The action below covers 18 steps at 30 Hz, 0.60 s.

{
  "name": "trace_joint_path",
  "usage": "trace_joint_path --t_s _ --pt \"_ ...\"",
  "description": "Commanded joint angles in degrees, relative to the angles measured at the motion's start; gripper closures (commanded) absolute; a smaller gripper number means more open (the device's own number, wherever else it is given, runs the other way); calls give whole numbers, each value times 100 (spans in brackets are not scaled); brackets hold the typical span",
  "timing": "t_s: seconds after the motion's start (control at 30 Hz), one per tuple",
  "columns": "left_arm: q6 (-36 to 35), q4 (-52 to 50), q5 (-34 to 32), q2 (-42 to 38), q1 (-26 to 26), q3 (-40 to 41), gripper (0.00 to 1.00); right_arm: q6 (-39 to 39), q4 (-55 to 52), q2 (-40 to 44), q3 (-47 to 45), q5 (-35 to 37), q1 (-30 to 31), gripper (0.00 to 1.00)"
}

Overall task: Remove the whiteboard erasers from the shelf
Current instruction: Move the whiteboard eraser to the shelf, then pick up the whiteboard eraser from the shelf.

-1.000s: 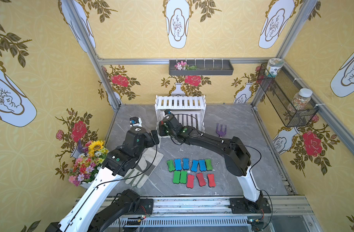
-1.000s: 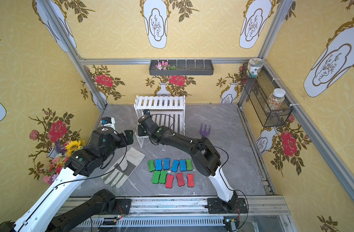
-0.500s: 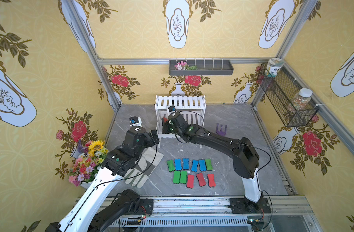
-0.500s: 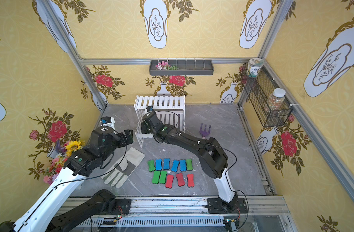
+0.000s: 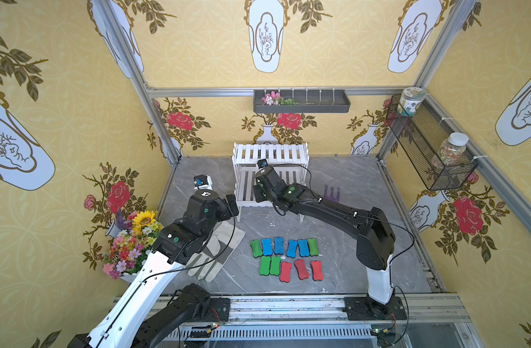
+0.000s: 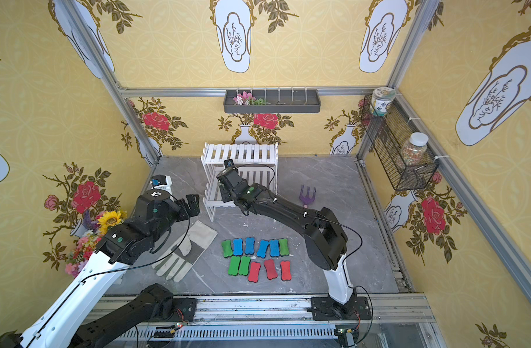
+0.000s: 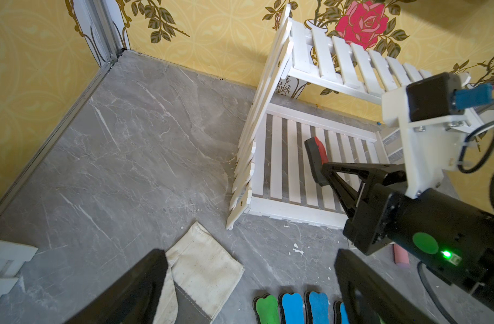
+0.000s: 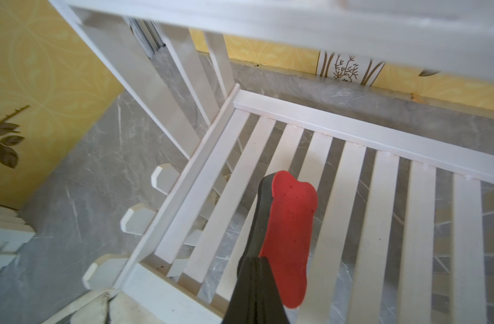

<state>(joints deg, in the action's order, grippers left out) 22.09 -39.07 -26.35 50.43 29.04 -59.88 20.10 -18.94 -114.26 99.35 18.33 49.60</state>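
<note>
Both grippers sit close to the shelf (image 5: 270,152), so we place everything from it.

Left of the shelf, off its front corner, the left gripper (image 5: 231,205) hangs above the floor (image 5: 348,256), jaws spread wide with nothing between them. The glove (image 5: 216,250) lies front-left of the shelf, under that arm.

At the shelf itself, the right gripper (image 7: 322,171) reaches in from the front, over the lower tier (image 7: 290,211) and under the top tier (image 7: 324,81). It is clamped tight on one end of the red eraser (image 8: 289,232). The eraser stands on edge, red face one way and dark felt the other. Its long axis runs on from the fingertips toward the shelf's back rail (image 8: 352,134), roughly along the slats (image 8: 380,224). It looks lifted off them, though we cannot rule out a touching corner. We see no other eraser on either tier.

In front of the shelf, eleven erasers (image 5: 285,256) lie flat in two rows, the three reds ending the row farther from it. Right of the shelf lies the fork (image 5: 332,192).

We judge this the last eraser, and the right arm has it. Its way out lies back along its own axis, toward the shelf's front. Lifting it before it clears that edge risks striking the top tier.
</note>
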Motion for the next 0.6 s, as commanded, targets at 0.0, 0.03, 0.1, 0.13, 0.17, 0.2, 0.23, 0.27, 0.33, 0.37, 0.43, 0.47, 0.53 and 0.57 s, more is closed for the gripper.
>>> trace_joint_path --t_s 0.0,0.03,0.1,0.13,0.17,0.2,0.23,0.27,0.33,0.37,0.43,0.47,0.53,0.57 --pt "20 41 -12 15 -1 6 1 -272 -339 -135 131 395 14 100" --pt "23 41 -15 10 1 19 1 -289 -357 -168 166 396 21 100" --pt "15 35 -19 10 -1 25 1 -317 -293 -178 149 348 38 100" --pt "20 41 -19 15 2 28 1 -331 -262 -177 147 317 47 96" --pt "19 40 -19 19 -3 34 1 -329 -268 -201 175 289 47 89" --pt "24 35 -28 18 -2 36 1 -301 -273 -203 194 268 41 82" --pt "24 46 -20 21 2 45 1 -292 -258 -177 188 257 41 75" --pt "29 53 -19 19 -3 50 1 -265 -238 -150 177 258 41 66" --pt "37 57 -3 19 -3 61 1 -235 -183 -57 108 255 37 51" --pt "42 61 6 20 -2 64 1 -207 -180 -31 95 267 32 48" --pt "49 66 7 13 -3 83 1 -110 -221 1 67 261 5 44" --pt "45 63 7 10 0 88 1 -31 -255 -4 58 246 -25 43" --pt "46 74 -2 1 -2 93 1 139 -301 -34 11 162 -97 38" --pt "42 74 -14 1 -1 98 1 217 -290 -44 -15 138 -121 37"
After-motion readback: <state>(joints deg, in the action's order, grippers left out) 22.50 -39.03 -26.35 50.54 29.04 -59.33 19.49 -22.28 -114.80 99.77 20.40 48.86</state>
